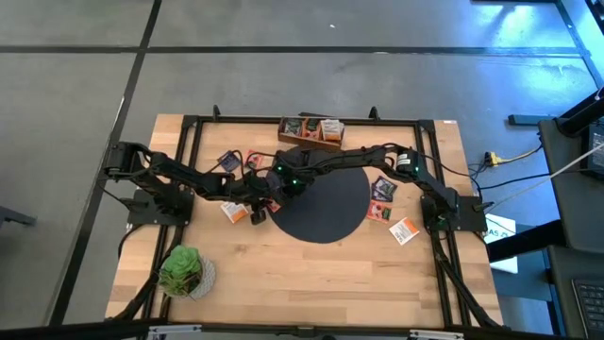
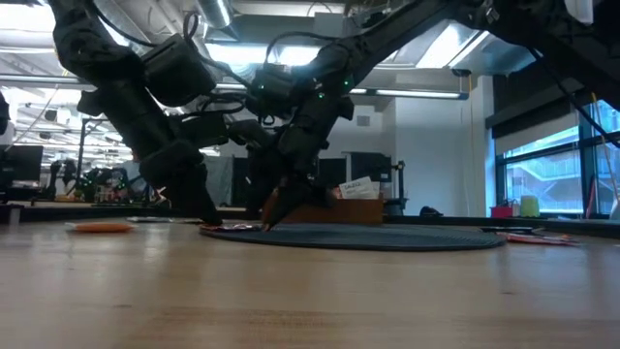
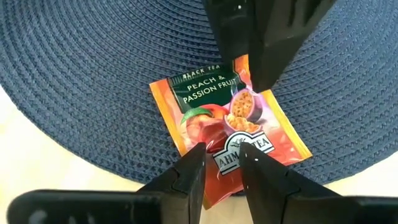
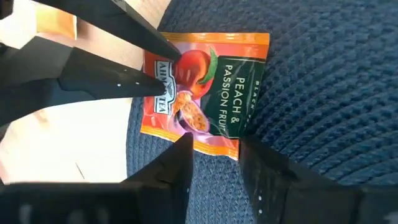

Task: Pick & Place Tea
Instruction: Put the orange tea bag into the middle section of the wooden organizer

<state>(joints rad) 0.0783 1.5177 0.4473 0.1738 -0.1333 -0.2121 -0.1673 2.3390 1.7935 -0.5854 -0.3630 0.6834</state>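
An orange peach-and-passion-fruit tea packet (image 3: 230,118) is at the left rim of the dark round mat (image 1: 326,212). In the low view the packet (image 2: 278,206) lies flat on the mat's rim. My left gripper (image 3: 224,167) comes at its logo end. My right gripper (image 4: 216,148) comes at the opposite side, and both have their fingers part open at the packet. Other packets lie on the wood left of the mat (image 1: 229,161) and right of it (image 1: 404,229). My left gripper has its two fingers apart over the packet's logo end (image 3: 225,155), slanting down from the table's left. The foil lies flat beneath the fingertips. My right gripper has the packet's opposite edge (image 4: 217,144) between its fingertips, slanting down from the right. The packet lies flat on the mat's rim.
A brown box (image 1: 311,131) with more packets stands at the far edge. Several packets (image 1: 382,191) lie by the mat's right rim. A green plant on a round base (image 1: 185,270) sits near the left front corner. Bare wood lies along the near edge.
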